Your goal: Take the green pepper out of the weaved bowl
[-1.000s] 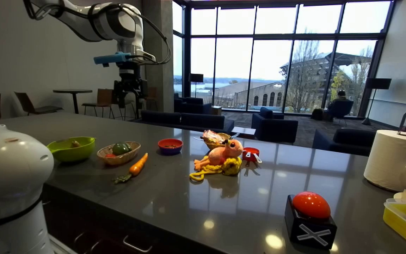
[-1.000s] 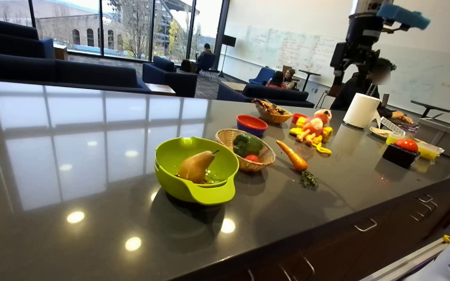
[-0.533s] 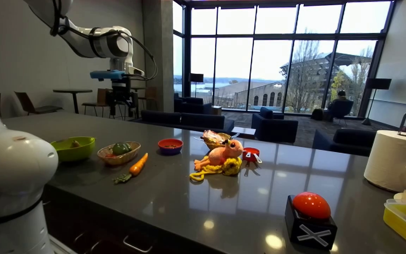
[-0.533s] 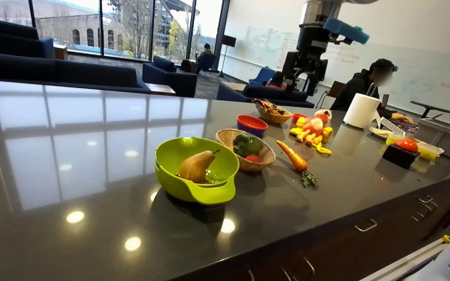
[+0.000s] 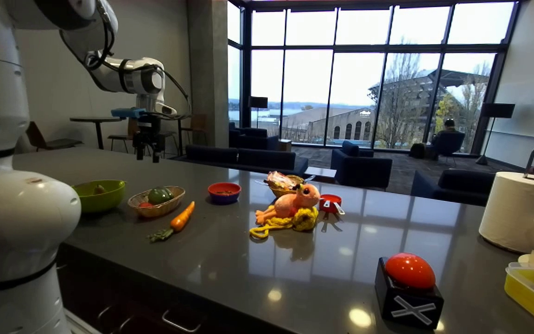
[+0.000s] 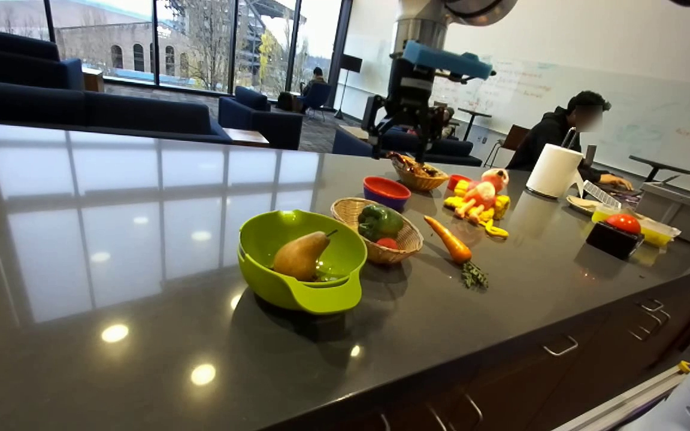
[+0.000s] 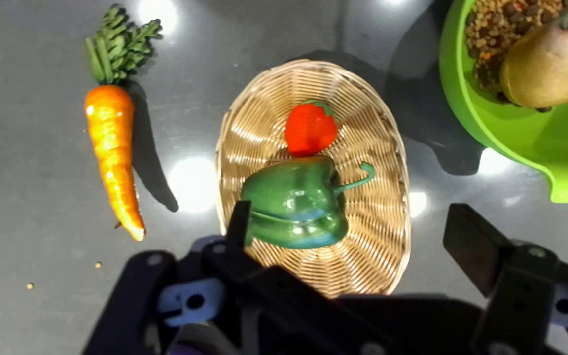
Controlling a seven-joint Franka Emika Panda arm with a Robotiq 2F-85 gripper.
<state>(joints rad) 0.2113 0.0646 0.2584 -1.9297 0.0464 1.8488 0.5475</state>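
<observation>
Wrist view has your gripper (image 7: 355, 236) spread wide, its fingers well apart. You have the lime-green bowl (image 7: 520, 133) just right of the weaved bowl (image 7: 372, 222), and the carrot (image 7: 111, 133) on the weaved bowl's left. Inside the weaved bowl rests the green pepper (image 7: 294, 202), ringed by the rim, long axis across the bowl's width, stem pointing right, a red piece (image 7: 311, 129) close beside it.

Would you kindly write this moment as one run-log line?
hand: open, empty, above counter | green pepper: inside weaved bowl | carrot: on counter | removal: not done
</observation>
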